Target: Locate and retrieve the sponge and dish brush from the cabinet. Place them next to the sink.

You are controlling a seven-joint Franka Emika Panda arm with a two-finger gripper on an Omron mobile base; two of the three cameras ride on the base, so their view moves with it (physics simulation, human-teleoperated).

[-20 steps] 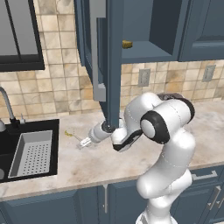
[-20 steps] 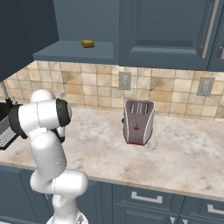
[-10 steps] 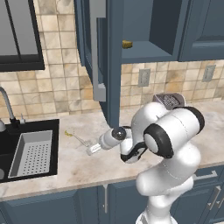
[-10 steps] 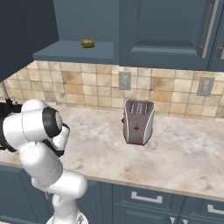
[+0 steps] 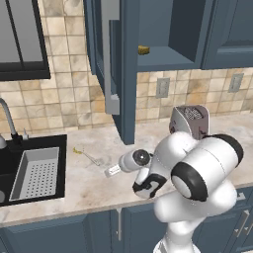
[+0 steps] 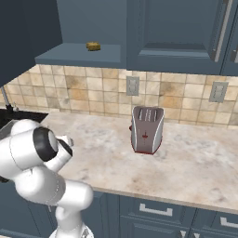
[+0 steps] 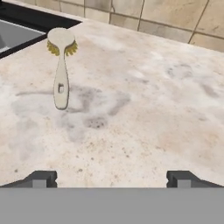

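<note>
The dish brush (image 7: 61,70) lies flat on the marble counter, its yellow-bristled head toward the sink (image 7: 30,18). In the left base view the brush (image 5: 87,156) rests just right of the black sink (image 5: 60,141). My gripper (image 5: 109,171) hovers low over the counter, a short way right of the brush and apart from it. Its fingertips (image 7: 41,179) stand wide apart, so the gripper (image 7: 111,180) is open and holds nothing. The ochre sponge (image 5: 143,50) sits on the shelf of the dark blue cabinet (image 5: 126,74), whose door hangs open. From the right, the sponge (image 6: 93,46) shows on the same shelf.
A silver toaster (image 5: 190,119) stands at the back of the counter, right of my arm, also the toaster (image 6: 147,129). The grey perforated tray (image 5: 35,173) fills the basin, with the chrome tap (image 5: 8,117) behind. The open door's edge hangs over the counter.
My gripper has drawn back to the right and toward the counter's front, away from the brush, which stays lying by the sink. The arm's elbow has swung lower and nearer.
</note>
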